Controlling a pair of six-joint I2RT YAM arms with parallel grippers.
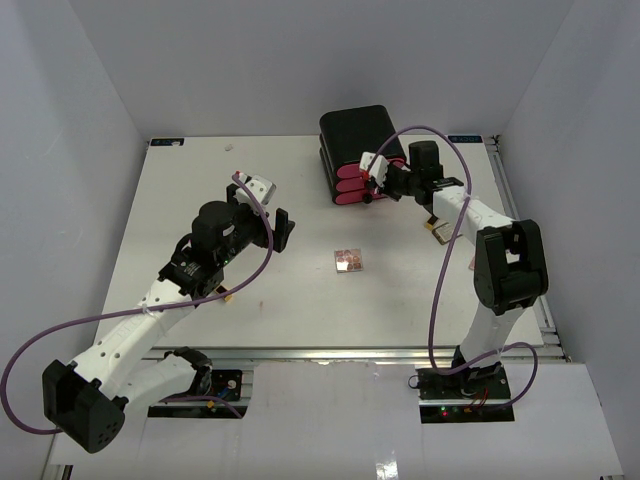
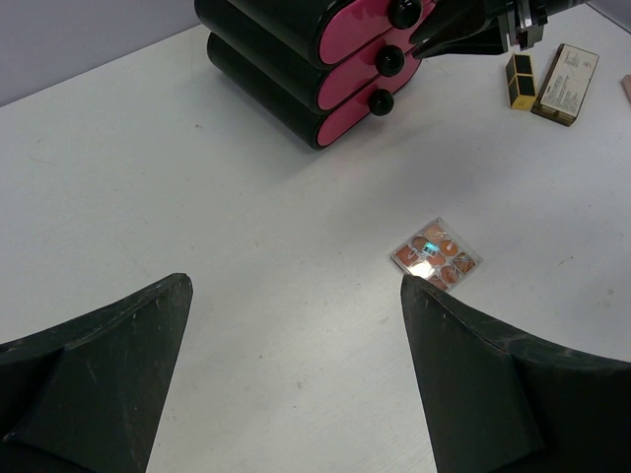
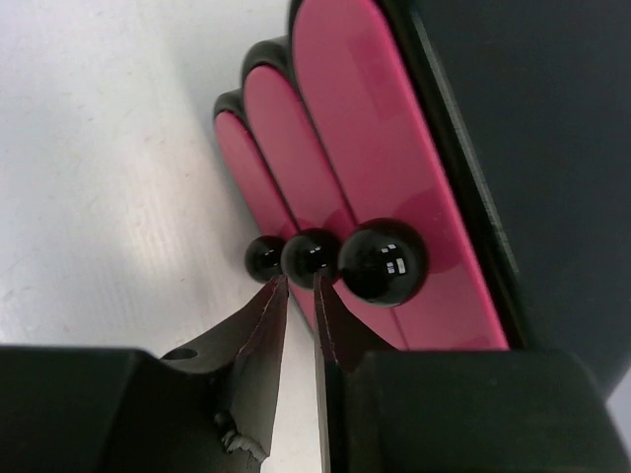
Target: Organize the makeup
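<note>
Palette (image 1: 348, 261) lies mid-table, just right of the wide-open left gripper (image 1: 262, 210), while the right gripper (image 3: 299, 281) is slightly open far off at the black box's (image 1: 355, 135) middle knob (image 3: 311, 254).

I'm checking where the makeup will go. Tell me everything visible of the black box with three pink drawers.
The glossy black box, rounded and plastic-looking, stands at the far side of the white table. Its three stacked pink drawer fronts face the near side and look closed, each with a round shiny black knob. The right gripper, slightly open, has its tips at the middle knob; whether it pinches it is unclear.
</note>
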